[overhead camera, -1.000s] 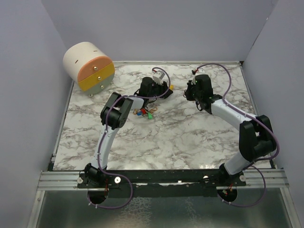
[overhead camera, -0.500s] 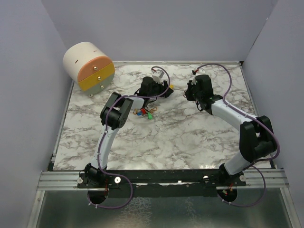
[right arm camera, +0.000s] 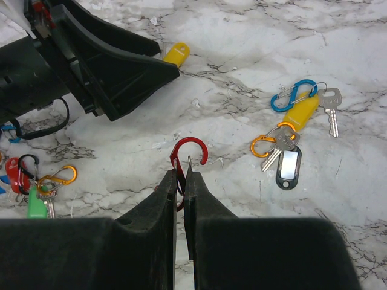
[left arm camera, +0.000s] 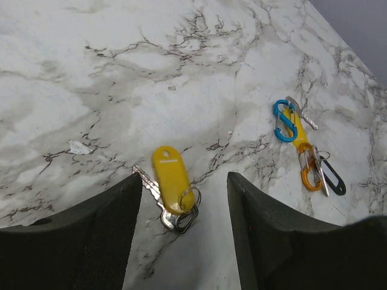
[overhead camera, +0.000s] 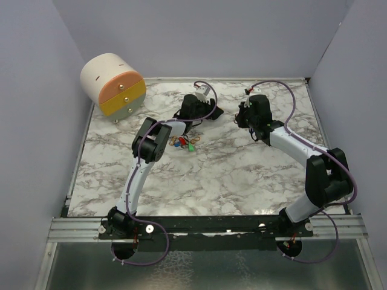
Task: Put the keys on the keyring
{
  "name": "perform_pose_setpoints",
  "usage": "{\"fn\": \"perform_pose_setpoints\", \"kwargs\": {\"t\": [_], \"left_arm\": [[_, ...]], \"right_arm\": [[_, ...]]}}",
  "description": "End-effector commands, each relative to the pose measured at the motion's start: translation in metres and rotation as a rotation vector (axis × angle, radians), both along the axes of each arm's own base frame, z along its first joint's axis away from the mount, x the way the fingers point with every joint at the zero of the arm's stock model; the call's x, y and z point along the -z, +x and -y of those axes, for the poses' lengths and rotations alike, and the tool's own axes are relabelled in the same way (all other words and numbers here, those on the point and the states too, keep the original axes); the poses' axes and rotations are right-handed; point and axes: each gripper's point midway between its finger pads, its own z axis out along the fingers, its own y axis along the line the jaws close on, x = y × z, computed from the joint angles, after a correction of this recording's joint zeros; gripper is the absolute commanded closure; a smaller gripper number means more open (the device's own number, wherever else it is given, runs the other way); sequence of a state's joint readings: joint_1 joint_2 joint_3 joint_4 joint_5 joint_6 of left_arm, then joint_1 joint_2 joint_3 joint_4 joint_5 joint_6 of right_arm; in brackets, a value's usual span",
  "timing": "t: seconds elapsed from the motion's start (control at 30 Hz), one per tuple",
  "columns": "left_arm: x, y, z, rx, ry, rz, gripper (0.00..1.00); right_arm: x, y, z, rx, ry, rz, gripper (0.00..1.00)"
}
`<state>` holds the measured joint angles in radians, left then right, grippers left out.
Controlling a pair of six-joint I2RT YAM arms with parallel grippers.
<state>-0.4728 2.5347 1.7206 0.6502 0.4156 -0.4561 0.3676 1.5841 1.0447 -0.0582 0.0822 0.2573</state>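
My left gripper [left arm camera: 184,179] is open just above the marble, its jaws either side of a yellow-tagged key [left arm camera: 169,179] on a small ring, not touching it. That yellow tag [right arm camera: 177,54] also peeks out past the left gripper [right arm camera: 172,69] in the right wrist view. My right gripper [right arm camera: 183,173] is shut on a red S-shaped keyring clip [right arm camera: 192,148], whose upper hook sticks out beyond the fingertips. From above, the left gripper [overhead camera: 211,113] and right gripper [overhead camera: 242,116] face each other at the back of the table.
A bunch with a blue clip [right arm camera: 292,95], yellow tag, orange clip and black tag [right arm camera: 288,167] lies right of the red clip. Red and green tags with an orange clip [right arm camera: 57,177] lie to the left. A round drawer box [overhead camera: 113,84] stands back left.
The left gripper's jaws have spread wider apart, and the left arm has shifted slightly toward the back. The right arm and its red clip have stayed put.
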Motion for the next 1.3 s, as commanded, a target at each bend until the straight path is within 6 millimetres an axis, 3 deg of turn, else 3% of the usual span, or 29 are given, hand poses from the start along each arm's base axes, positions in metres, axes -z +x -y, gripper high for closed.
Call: {"fn": "perform_pose_setpoints", "kwargs": {"t": [0.0,0.43,0.87,1.2,1.27], "left_arm": [[0.011,-0.008,0.009,0.069,-0.008,-0.023,0.40],[0.015,-0.041,0.029,0.269,-0.025,-0.028,0.45],[0.029,-0.084,0.032,0.401,-0.032,-0.108,0.48],[0.019,-0.127,0.032,0.472,-0.007,-0.113,0.49],[0.015,-0.127,0.029,0.448,0.001,-0.110,0.49]], "right_arm": [[-0.012,0.003,0.000,0.013,0.004,0.040,0.99],[-0.012,0.003,0.002,0.025,0.001,0.038,0.99],[-0.017,-0.005,0.008,0.042,-0.002,0.049,0.99],[-0.030,-0.015,0.016,0.064,0.002,0.074,0.99],[-0.033,-0.017,0.017,0.064,0.005,0.079,0.99]]}}
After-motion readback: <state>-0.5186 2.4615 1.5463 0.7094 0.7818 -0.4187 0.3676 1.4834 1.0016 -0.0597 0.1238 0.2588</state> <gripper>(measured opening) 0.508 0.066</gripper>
